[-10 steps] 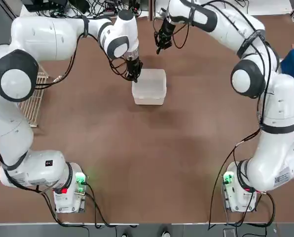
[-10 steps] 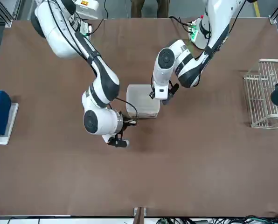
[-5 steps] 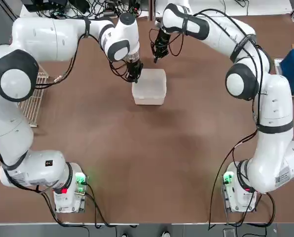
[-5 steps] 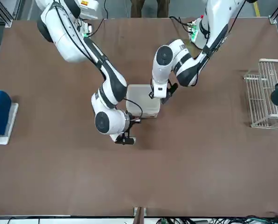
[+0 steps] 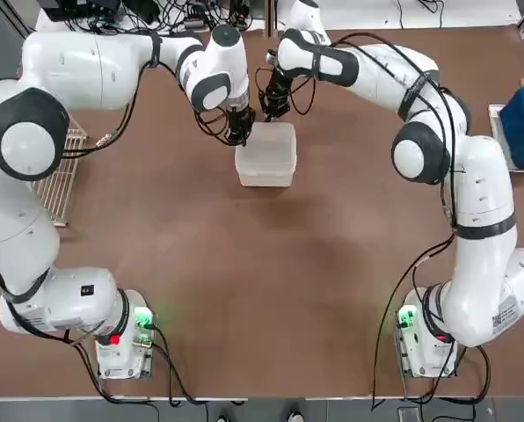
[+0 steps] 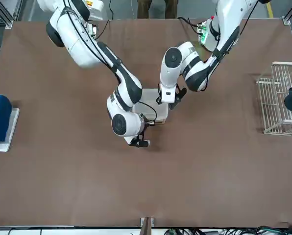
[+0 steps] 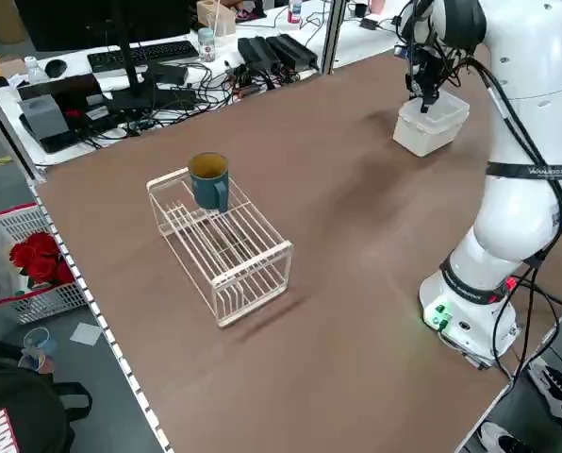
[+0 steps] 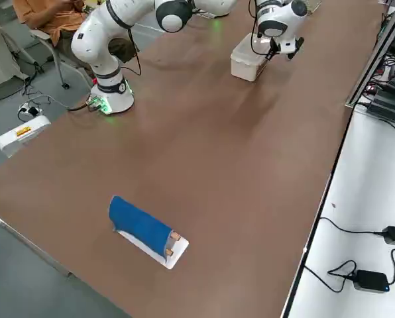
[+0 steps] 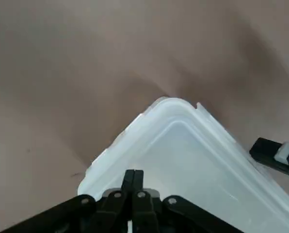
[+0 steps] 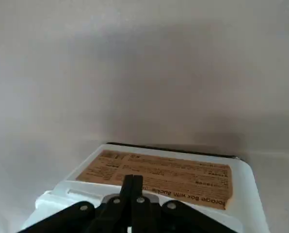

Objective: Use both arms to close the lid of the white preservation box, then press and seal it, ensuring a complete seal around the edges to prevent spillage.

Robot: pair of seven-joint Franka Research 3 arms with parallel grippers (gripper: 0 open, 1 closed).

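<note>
The white preservation box [image 5: 266, 158] stands at the table's far middle with the lid [image 5: 268, 145] lying flat on it. My left gripper [image 5: 238, 136] is shut, its tips down on the lid's far left corner [image 9: 154, 109]; in the left wrist view the closed fingers [image 9: 133, 177] rest at the rim. My right gripper [image 5: 267, 112] is also shut and hovers just beyond the box's far edge. From the right wrist its closed fingers [image 10: 133, 180] point at the box's side wall, which carries a brown label [image 10: 156, 174]. In the front view the right wrist [image 6: 125, 125] hides part of the box [image 6: 156, 105].
A white wire rack [image 7: 223, 241] holding a teal mug [image 7: 208, 179] stands at the left edge of the table. A blue object on a white base [image 8: 141, 226] lies far right. A seated person [image 8: 48, 13] is at the table's near side.
The right gripper has swung left and in toward the box's far edge. The left gripper has stayed on the lid's corner. The box has not moved.
</note>
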